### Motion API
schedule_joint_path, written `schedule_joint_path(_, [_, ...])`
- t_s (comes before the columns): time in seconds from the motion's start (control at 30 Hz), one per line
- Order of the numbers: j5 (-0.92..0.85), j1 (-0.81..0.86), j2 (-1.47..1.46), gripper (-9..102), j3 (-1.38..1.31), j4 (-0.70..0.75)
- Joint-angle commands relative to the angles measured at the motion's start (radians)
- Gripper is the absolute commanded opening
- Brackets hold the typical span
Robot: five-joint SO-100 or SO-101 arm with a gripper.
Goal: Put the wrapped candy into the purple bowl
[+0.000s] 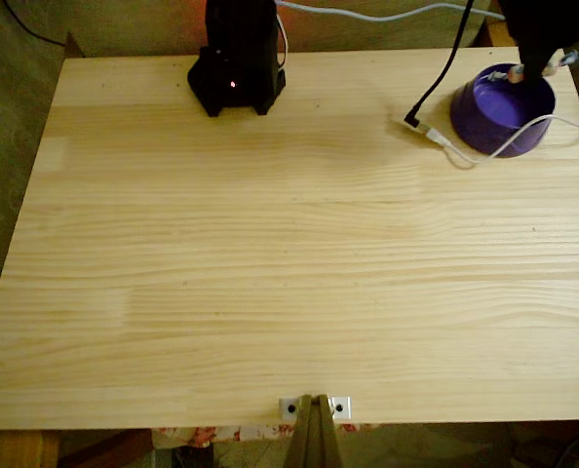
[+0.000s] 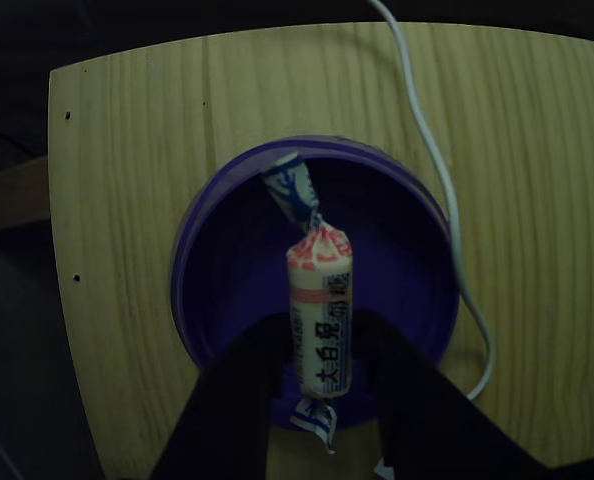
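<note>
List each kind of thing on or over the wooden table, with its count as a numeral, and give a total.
Purple bowl: 1
Wrapped candy, held between the fingers of the gripper over the bowl: 1
Black arm base: 1
White cable: 1
Black cable: 1
Total: 5
</note>
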Motion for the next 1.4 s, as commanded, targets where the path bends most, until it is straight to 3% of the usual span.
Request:
schedule_joint_path(0.0, [-0.003,0.009,0.023,7,-0.015,-0.014])
schedule_joint_path(0.17, [-0.008,0.012,0.031,22,-0.015,-0.012])
schedule_joint_path(0.37, [-0.014,0.028,0.046,24,-0.017,-0.011])
schedule_joint_path(0.47, [-0.002,0.044,0.063,20,-0.018,-0.009])
schedule_joint_path(0.53, [0.002,0.067,0.083,10,-0.034,0.006])
schedule_joint_path(0.7, [0.002,0.166,0.129,-2,-0.121,0.132])
schedule_joint_path(1.0, [0.067,0.466,0.327,-2,-0.012,0.273])
schedule_joint_path(1.37, [0.178,1.035,0.839,-2,0.649,-0.005])
